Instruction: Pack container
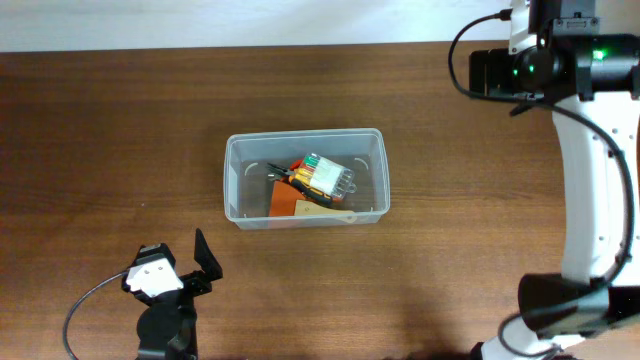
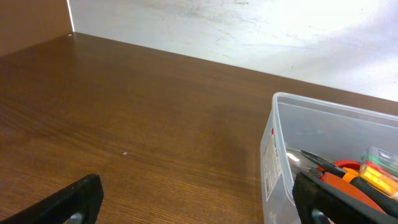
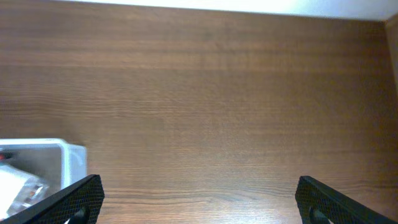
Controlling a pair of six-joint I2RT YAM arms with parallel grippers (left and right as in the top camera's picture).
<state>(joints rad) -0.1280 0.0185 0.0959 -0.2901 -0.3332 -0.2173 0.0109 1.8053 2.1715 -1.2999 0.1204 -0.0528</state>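
The container [image 1: 232, 180] is a large clear plastic tub standing mid-table. Inside lie orange-handled pliers [image 1: 292, 178], a small clear case of coloured bits [image 1: 330, 176] and an orange flat item [image 1: 285, 205]. My left gripper [image 1: 190, 268] is open and empty, on the near left side of the tub. In the left wrist view [image 2: 199, 208] the tub's corner [image 2: 311, 124] stands by the right finger. My right gripper [image 3: 200, 205] is open and empty over bare wood, with the tub's corner [image 3: 68, 158] at its left. In the overhead view its fingers are partly in view beside the wrist [image 1: 540, 65].
The brown wooden table [image 1: 120, 130] ends at a white wall along the far edge [image 1: 200, 25]. The right arm [image 1: 590, 180] runs along the right side to its base [image 1: 560, 310]. A cable [image 1: 85, 305] loops by the left arm.
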